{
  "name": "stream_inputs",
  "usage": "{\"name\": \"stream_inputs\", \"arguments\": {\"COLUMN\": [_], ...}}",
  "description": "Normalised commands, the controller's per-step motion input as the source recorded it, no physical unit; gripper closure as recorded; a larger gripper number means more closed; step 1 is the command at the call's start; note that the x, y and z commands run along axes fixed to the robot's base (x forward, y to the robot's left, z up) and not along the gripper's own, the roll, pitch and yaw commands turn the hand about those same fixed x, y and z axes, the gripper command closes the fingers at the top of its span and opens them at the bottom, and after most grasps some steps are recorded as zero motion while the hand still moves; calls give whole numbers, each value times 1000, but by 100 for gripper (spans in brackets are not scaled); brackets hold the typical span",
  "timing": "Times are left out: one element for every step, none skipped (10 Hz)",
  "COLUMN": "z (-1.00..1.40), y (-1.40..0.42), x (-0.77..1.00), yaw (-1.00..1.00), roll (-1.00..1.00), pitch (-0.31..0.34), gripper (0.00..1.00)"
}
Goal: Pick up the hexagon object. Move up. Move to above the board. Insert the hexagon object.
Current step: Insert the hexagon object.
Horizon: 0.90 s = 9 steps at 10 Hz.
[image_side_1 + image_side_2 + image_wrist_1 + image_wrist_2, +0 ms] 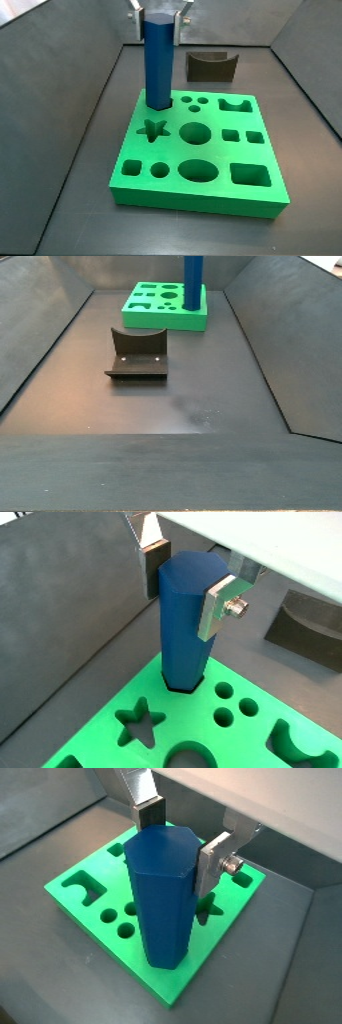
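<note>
floor: dark grey walled bin, fixture [138, 353] at mid frame.
board [201, 150]: green slab, lower centre.
post [159, 62]: blue hexagon, upright, foot in a corner hole of board.
gripper [183, 830]: fingers closed on post's top.
handling: likely stiff, light, smooth; hold near top.
hidden: hole under post, seating depth unclear.

Dark fixture [138, 353] upright on dark floor [201, 396], cradle with curved-in top, standing alone. Also visible in side view [211, 66] beside grey enclosure wall [80, 90].
</note>
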Motion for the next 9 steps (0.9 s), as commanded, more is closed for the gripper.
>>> {"name": "stream_inputs", "arguments": {"z": [-123, -146, -377, -683, -857, -860, -600, 0, -43], "y": [0, 0, 0, 0, 0, 0, 0, 0, 0], "x": [249, 194, 94, 0, -34, -123, 0, 89, -43], "yaw": [17, 77, 71, 40, 29, 17, 0, 0, 0], "roll": [-154, -147, -87, 0, 0, 117, 166, 13, 70], "pitch": [-131, -126, -160, -213, -200, -180, -113, 83, 20], "gripper": [100, 100, 100, 100, 100, 100, 100, 100, 100]}}
